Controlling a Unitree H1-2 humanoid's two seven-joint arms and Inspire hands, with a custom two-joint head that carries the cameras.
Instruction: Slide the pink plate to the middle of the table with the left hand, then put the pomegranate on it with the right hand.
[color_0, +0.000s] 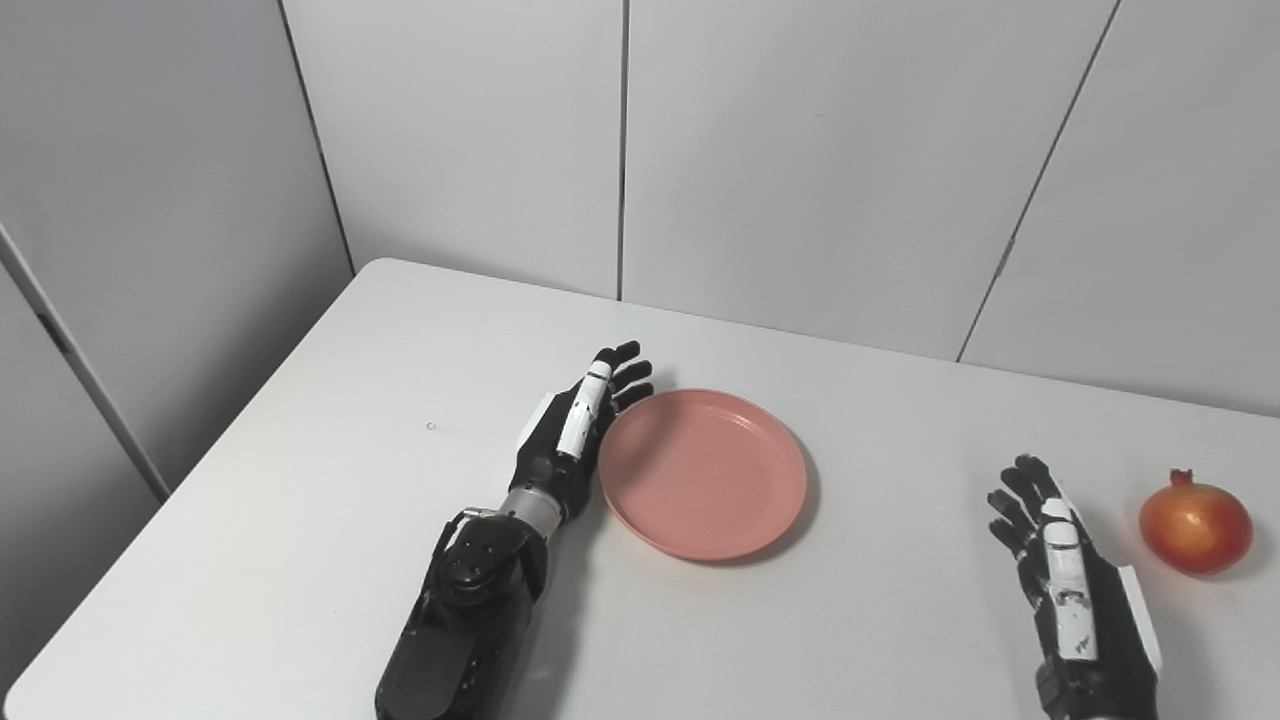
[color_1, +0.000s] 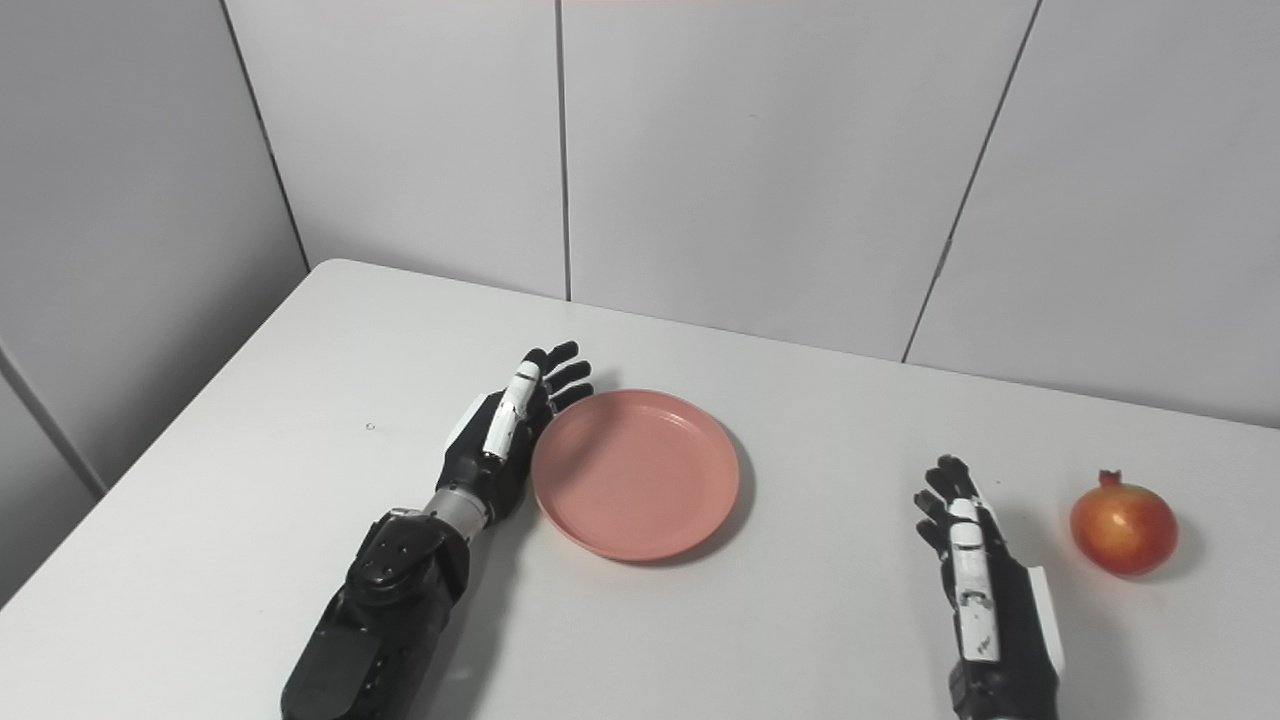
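The pink plate (color_0: 703, 471) lies flat and empty near the middle of the white table (color_0: 320, 480). My left hand (color_0: 578, 425) stands on edge against the plate's left rim, fingers straight and apart, holding nothing. A red-orange pomegranate (color_0: 1195, 523) sits at the right side of the table, crown up. Just left of the fruit my right hand (color_0: 1062, 575) rests open near the front edge, a small gap away from it, fingers spread. In the right eye view the plate (color_1: 636, 472), pomegranate (color_1: 1122, 527), left hand (color_1: 505, 425) and right hand (color_1: 980, 585) show the same layout.
Grey wall panels (color_0: 800, 150) stand close behind the table's far edge. The table's left edge (color_0: 190, 480) runs diagonally toward the near left corner, with grey wall panels beyond it.
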